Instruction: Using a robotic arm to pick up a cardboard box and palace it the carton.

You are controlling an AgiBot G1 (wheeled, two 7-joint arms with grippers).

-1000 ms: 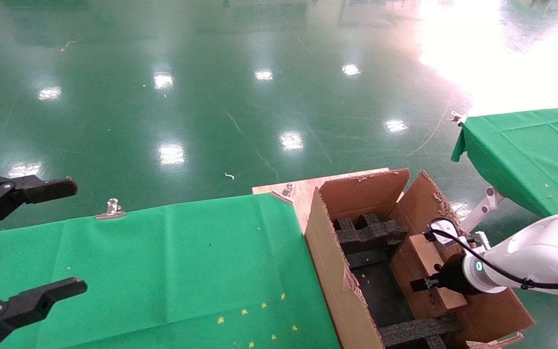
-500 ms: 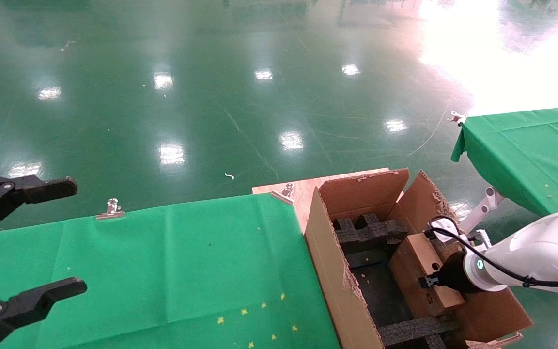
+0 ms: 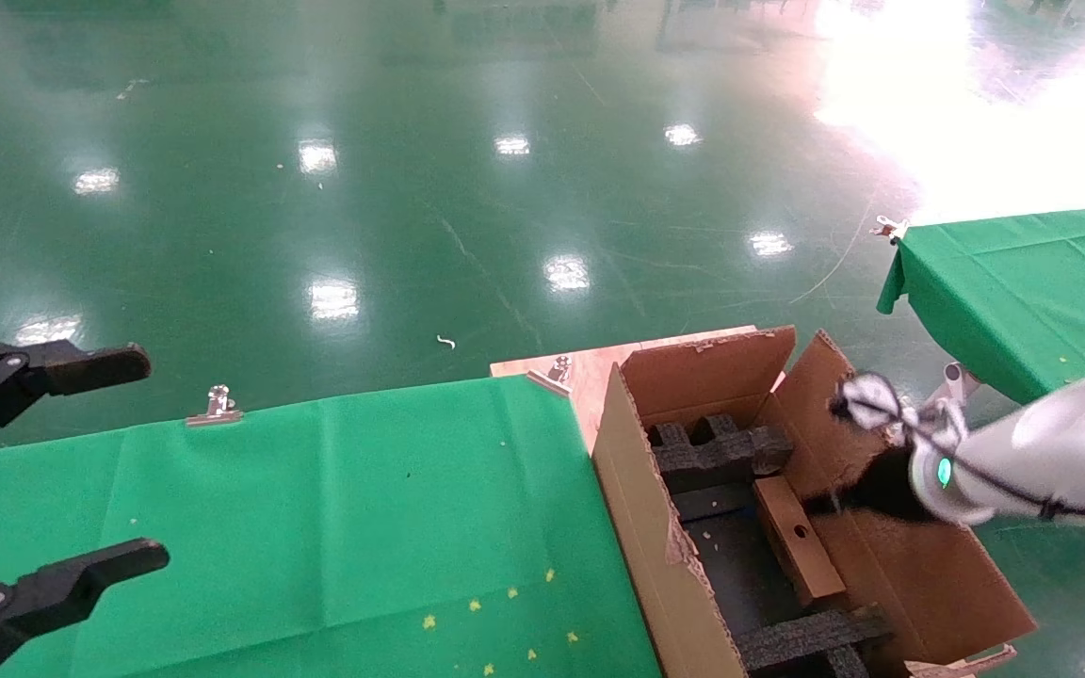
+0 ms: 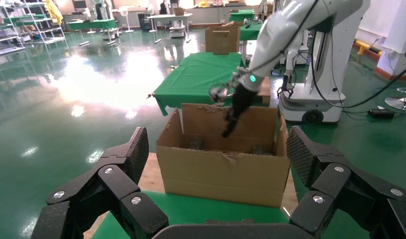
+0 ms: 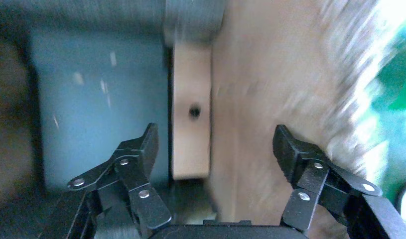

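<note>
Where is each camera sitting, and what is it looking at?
Head view: from the robot's head, looking down at the green table and carton; left gripper and right arm show.
Left wrist view: on the left wrist, facing across at the carton; its open fingers frame it.
Right wrist view: on the right wrist, looking down at the cardboard box; right gripper is open above it.
Shared: head and right wrist views both show the cardboard box.
</note>
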